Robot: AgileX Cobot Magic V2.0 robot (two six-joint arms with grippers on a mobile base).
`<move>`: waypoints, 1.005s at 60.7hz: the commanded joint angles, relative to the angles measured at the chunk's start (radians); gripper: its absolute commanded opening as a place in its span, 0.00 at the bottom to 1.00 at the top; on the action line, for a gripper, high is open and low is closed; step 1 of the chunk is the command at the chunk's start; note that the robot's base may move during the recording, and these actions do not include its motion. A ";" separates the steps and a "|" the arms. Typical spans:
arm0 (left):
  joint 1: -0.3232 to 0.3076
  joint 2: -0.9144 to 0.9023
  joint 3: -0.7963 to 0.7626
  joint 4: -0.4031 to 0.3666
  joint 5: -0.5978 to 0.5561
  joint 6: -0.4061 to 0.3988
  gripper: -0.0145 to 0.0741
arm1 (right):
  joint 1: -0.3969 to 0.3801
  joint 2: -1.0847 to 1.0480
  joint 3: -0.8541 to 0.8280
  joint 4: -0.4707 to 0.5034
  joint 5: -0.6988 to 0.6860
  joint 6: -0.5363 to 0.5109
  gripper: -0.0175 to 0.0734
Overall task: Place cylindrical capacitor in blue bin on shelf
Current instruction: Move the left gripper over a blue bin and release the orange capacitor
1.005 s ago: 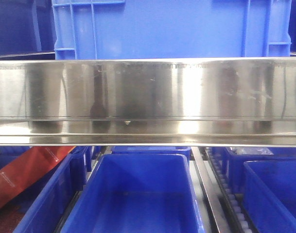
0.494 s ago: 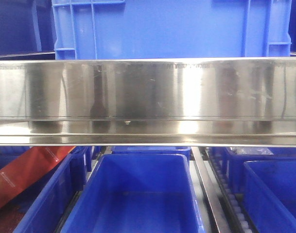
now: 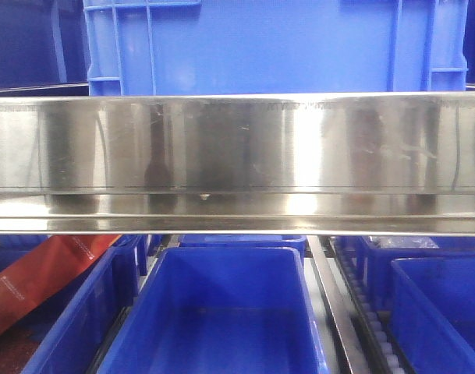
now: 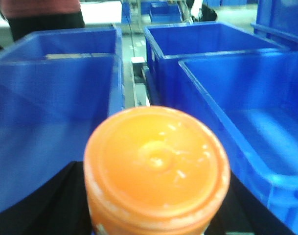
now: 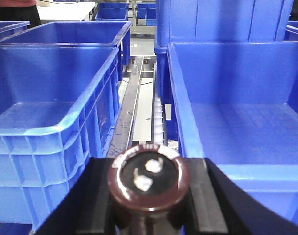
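Right gripper [image 5: 149,198] of mine is closed on the capacitor [image 5: 149,182], which stands upright between the black fingers [image 5: 87,208], two metal stubs on its top. Ahead to its left sits a blue bin [image 5: 51,98], ahead to its right a second bin [image 5: 237,107], with the roller track [image 5: 159,117] of the shelf [image 3: 237,148] straight ahead between them. My left gripper [image 4: 156,215] is closed around an orange-capped jar [image 4: 156,161], its lid facing the camera.
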 commanded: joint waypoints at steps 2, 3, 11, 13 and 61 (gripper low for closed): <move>-0.058 0.086 -0.085 -0.021 -0.036 0.026 0.04 | 0.001 0.001 -0.002 -0.008 -0.037 -0.001 0.03; -0.070 0.100 -0.100 -0.022 -0.036 0.042 0.04 | 0.001 0.001 -0.002 -0.008 -0.037 -0.001 0.03; -0.186 0.251 -0.256 -0.023 -0.032 0.102 0.04 | 0.001 0.001 -0.002 -0.008 -0.044 -0.001 0.03; -0.214 0.286 -0.303 -0.023 -0.032 0.102 0.04 | 0.001 0.001 -0.002 -0.008 -0.046 -0.001 0.03; -0.391 0.921 -0.724 -0.048 0.046 0.102 0.34 | 0.001 0.001 -0.002 0.041 -0.103 -0.001 0.03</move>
